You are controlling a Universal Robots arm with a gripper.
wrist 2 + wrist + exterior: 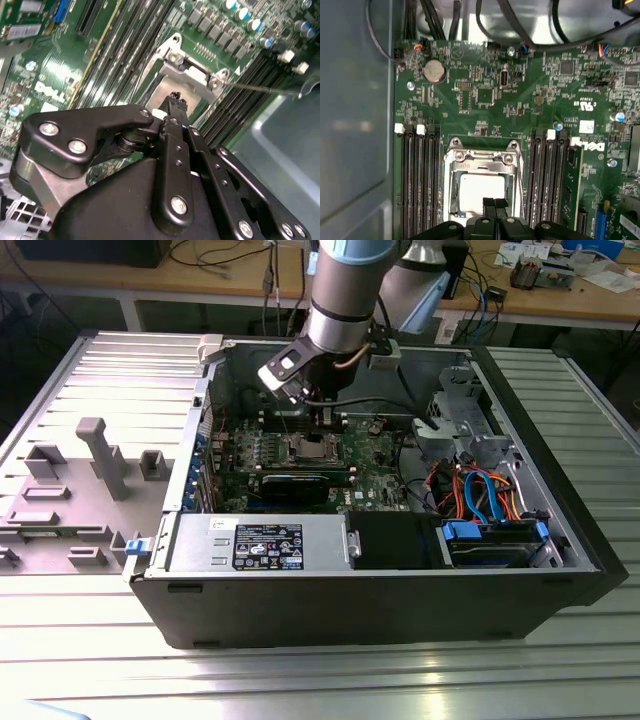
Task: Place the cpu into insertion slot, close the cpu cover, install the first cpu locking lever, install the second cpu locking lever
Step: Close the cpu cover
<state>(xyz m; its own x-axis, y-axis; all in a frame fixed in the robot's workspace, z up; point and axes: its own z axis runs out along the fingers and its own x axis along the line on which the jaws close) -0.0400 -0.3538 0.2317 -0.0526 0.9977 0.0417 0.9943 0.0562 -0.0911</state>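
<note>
Exterior view: an open computer case lies on a ribbed metal table, and the robot arm comes down from the upper middle of the frame into it. The gripper hangs just above the green motherboard, close over the insertion slot at the centre of the board. A long black graphics card lies just below the slot in the frame, and a grey moulded fixture sits at the exterior view's left, outside the case.

In the first wrist view, the cpu sits flat in the insertion slot, its silver-grey top showing through the window of the cpu cover, which lies down around it. Dark memory slots flank the socket on both sides. The gripper has its two black fingertips pressed together with nothing visible between them, right over the edge of the cpu.

In the second wrist view, the gripper again shows closed tips over the cpu cover, and a thin metal rod runs out from the cover's corner across the memory slots.
</note>
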